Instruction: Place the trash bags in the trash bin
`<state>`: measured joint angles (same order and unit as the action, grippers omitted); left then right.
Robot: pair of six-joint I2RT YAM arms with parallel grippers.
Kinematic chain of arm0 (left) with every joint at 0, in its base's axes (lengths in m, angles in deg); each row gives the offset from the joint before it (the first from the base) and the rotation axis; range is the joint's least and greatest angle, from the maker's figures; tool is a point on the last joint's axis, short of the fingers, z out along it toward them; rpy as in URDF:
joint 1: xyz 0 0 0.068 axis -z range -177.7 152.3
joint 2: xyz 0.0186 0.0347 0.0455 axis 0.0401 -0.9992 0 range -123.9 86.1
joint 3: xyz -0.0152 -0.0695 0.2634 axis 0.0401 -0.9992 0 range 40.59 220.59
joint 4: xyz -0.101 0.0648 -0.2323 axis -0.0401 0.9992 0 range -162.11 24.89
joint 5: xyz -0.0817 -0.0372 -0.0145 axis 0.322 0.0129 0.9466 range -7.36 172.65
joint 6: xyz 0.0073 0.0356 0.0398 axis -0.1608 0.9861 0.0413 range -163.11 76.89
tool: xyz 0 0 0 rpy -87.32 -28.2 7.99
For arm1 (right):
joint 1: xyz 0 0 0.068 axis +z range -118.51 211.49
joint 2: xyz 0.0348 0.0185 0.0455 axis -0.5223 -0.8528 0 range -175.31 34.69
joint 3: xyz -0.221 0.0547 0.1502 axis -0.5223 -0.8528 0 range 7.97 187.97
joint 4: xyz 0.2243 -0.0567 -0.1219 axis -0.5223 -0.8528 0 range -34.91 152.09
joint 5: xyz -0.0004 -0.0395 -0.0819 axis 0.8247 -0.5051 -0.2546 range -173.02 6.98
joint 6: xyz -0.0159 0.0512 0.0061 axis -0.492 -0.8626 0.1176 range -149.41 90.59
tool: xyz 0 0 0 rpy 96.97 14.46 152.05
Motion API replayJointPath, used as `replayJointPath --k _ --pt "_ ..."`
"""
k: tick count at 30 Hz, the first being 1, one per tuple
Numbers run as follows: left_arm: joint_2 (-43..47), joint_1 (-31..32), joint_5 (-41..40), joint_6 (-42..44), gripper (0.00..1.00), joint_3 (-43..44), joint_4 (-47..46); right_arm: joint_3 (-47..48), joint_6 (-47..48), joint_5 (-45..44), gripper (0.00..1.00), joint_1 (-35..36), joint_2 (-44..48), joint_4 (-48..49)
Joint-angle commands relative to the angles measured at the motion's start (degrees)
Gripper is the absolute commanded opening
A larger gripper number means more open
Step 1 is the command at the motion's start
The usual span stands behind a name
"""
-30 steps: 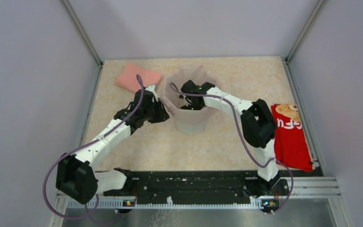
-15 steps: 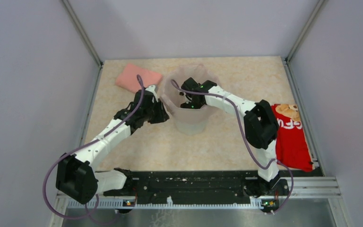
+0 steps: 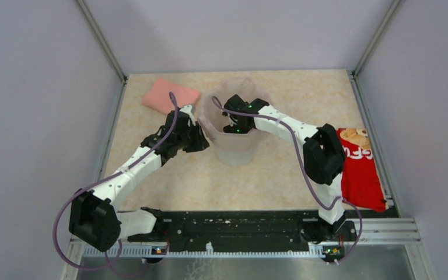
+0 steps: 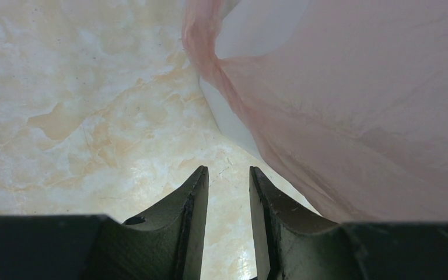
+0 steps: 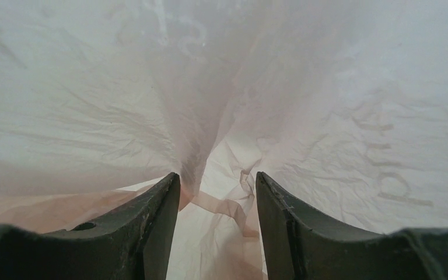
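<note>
Setting: A white translucent trash bin (image 3: pixel 233 153) stands upright near the middle of a beige marbled table (image 3: pixel 303 99). Its faceted rim is open to the overhead camera, with one gripper inside it and the other just outside.

Task item: A thin, pale pink trash bag (image 5: pixel 338 87) is in the bin. Its crinkled film lines the inner walls. The left wrist view shows more of it folded over the rim and hanging down the outer wall.

Right side: The right gripper (image 5: pixel 217 175) reaches down through the mouth of the bin, with film all around it. Its jaws stand spread. A gathered pleat of the bag runs down to the tip of one of its fingers (image 5: pixel 157 221) and touches the inner face, but nothing is squeezed between the two.

Left side: The left gripper (image 4: pixel 227 170) sits outside the bin, just beside its left wall. Its jaws are a narrow gap apart, and only bare tabletop shows between them. The draped film hangs close to one finger; whether it touches cannot be told.

Bystanders: A folded salmon-pink cloth (image 3: pixel 170 95) lies toward the far left corner, near the bin but apart from it. A flat red packet (image 3: pixel 359 172) with white lettering lies along the right edge, well apart from the bin.
</note>
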<state>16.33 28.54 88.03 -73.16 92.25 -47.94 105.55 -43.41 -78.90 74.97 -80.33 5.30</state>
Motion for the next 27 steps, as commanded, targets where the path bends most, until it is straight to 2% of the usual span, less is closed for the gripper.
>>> replayJointPath --k 1,17,27 --pt "0.1 -0.2 1.0 0.5 0.38 1.8 -2.1 1.9 -1.0 -1.1 0.51 0.3 5.0 0.2" --pt "-0.5 -0.3 1.0 0.5 0.38 2.3 -2.2 1.8 -1.2 -1.5 0.5 0.4 6.3 0.1" --pt "-0.6 -0.2 1.0 0.6 0.38 1.8 -2.3 5.9 -1.8 -2.2 0.48 2.0 6.1 -1.3"
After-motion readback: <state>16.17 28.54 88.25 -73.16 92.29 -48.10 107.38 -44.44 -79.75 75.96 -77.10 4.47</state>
